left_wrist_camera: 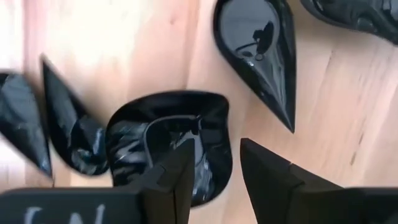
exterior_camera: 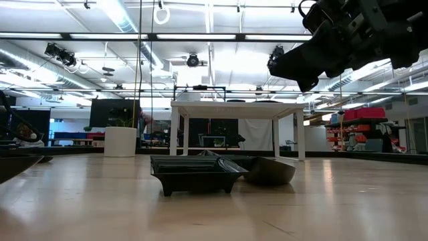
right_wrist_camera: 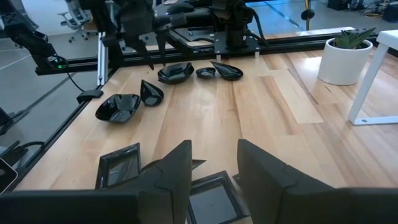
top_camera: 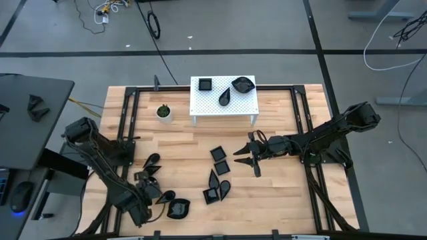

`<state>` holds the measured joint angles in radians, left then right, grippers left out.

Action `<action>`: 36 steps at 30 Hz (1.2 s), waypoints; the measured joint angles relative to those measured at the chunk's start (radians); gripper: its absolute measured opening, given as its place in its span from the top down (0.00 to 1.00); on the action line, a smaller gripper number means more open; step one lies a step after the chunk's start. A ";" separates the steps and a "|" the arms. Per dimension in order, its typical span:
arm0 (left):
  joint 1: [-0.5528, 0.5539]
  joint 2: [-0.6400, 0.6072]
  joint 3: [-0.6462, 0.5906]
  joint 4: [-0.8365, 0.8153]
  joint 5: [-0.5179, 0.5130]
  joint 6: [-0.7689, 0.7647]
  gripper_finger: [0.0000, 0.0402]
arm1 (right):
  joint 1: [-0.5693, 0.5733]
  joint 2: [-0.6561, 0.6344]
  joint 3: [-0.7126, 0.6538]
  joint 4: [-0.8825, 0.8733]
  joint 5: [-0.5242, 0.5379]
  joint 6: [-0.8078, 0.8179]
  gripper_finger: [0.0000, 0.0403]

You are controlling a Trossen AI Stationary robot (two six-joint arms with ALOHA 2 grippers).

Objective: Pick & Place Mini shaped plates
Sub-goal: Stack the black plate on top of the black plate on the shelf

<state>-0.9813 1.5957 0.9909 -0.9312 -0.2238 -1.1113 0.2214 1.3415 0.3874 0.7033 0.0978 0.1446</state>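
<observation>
1. My left gripper hangs low over the plate cluster well to the front-left of the white stand, fingers slightly spread with a narrow gap, straddling the edge of a rounded leaf plate but not yet pinching it. I judge this the grasp step; next I must descend and close on the rim.
2. A teardrop plate lies just beside that leaf plate.
3. More plates, among them a square plate, lie loose in front of the stand; three plates already sit on the stand.
4. My right gripper hovers front-right of the stand, fingers spread, empty, just beside the square plate.
</observation>
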 joint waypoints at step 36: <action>0.190 0.107 0.113 0.052 -0.047 0.211 0.99 | 0.000 0.000 0.000 0.000 0.000 -0.005 0.68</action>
<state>-0.7915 1.7027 1.1041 -0.8791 -0.2712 -0.9003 0.2217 1.3415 0.3874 0.7033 0.0978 0.1399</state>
